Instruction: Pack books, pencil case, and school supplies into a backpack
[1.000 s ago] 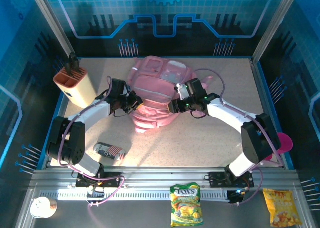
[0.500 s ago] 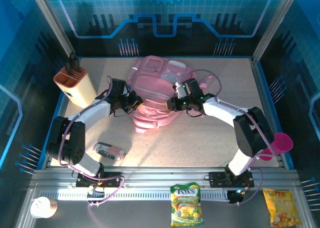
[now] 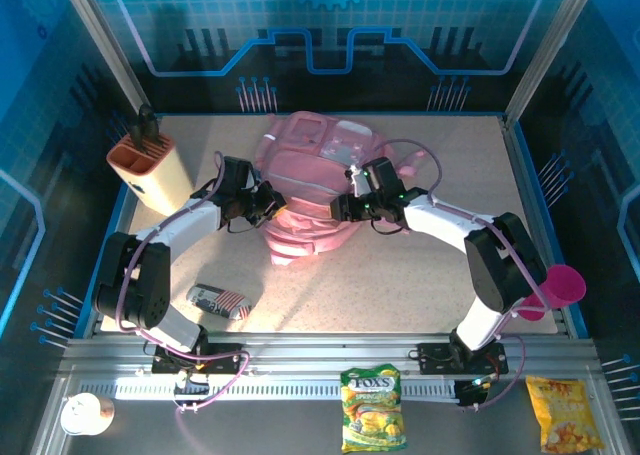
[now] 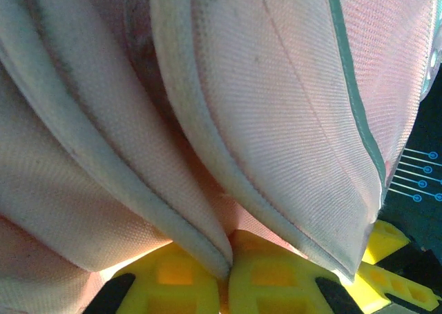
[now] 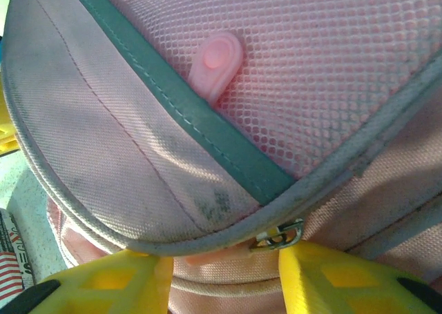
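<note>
Starting at the near rail, a FOX'S sweets bag (image 3: 373,408) and a yellow snack bag (image 3: 565,413) lie on the metal strip in front of the arm bases. Past the rail, the pencil case (image 3: 218,300) lies flat on the speckled surface (image 3: 400,295) at near left, just beside the left arm's base and well apart from everything else. To its right, a broad stretch of the surface runs bare up to the bag. A pink cup (image 3: 560,287) sits at the right edge, close to the right arm's elbow.

Mid-surface, the pink backpack (image 3: 310,150) lies slumped, its near end bunched between the two arms. The left pincer (image 3: 277,205) meets its left side. In the wrist view, the left pincer (image 4: 226,276) is closed, with a piped fold of the backpack (image 4: 276,86) nipped between its yellow fingers. The right pincer (image 3: 338,208) presses in from the other side. Seen up close, the right pincer (image 5: 224,266) stands parted under a pocket's curved edge on the backpack (image 5: 311,65), with a metal ring (image 5: 280,234) just above the gap and a pink zipper pull (image 5: 215,62) on the mesh beyond.

Farther back, a beige holder (image 3: 150,170) with an orange top leans at the far left edge. The far right corner lies bare.
</note>
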